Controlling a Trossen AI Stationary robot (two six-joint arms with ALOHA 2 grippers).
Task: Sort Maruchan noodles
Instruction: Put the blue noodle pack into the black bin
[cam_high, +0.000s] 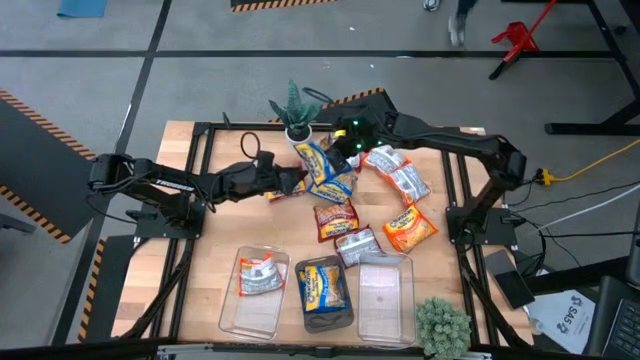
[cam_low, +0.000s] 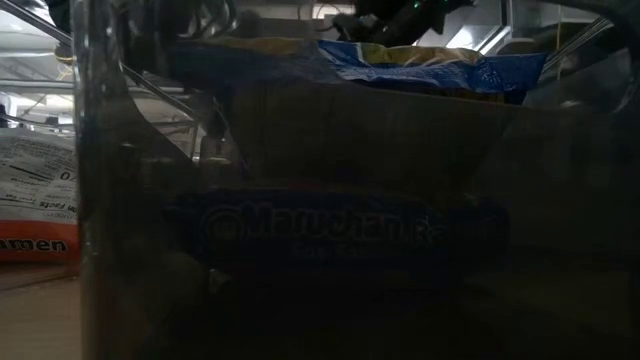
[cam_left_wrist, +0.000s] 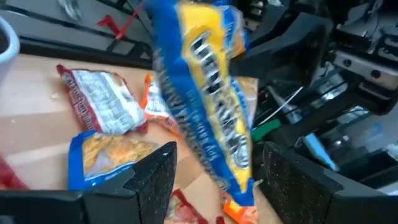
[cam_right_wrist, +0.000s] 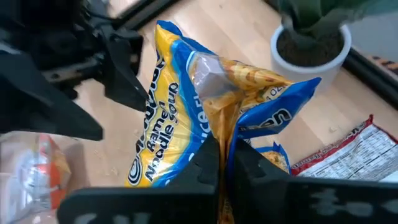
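Observation:
Over the far middle of the table, my right gripper (cam_high: 338, 152) is shut on a blue-and-yellow Maruchan packet (cam_right_wrist: 180, 124). My left gripper (cam_high: 295, 183) is open just left of it, and the packet's lower end (cam_left_wrist: 239, 186) hangs between its fingers (cam_left_wrist: 155, 180); I cannot tell whether they touch. Loose packets lie on the table: another blue-and-yellow one (cam_high: 337, 187), a red one (cam_high: 336, 218), red-and-silver ones (cam_high: 400, 175) and an orange one (cam_high: 410, 228). Of three bins at the near edge, the left (cam_high: 240, 310) holds a red-and-silver packet (cam_high: 260, 275) and the middle (cam_high: 352, 312) a blue one (cam_high: 322, 285). My right gripper pinches a crumpled, gathered part of the packet's wrapper (cam_right_wrist: 225, 127) between its two shut fingers. The fingers slant down from the table's far right. The packet hangs below them, lifted off the table, its printed face turned toward my left gripper.
The third bin (cam_high: 385, 295), at the right of the row, has nothing in it. A potted plant (cam_high: 298, 125) stands just behind the packets at the far edge, and a small green plant (cam_high: 441, 325) at the near right corner. Black frame rails border the table.

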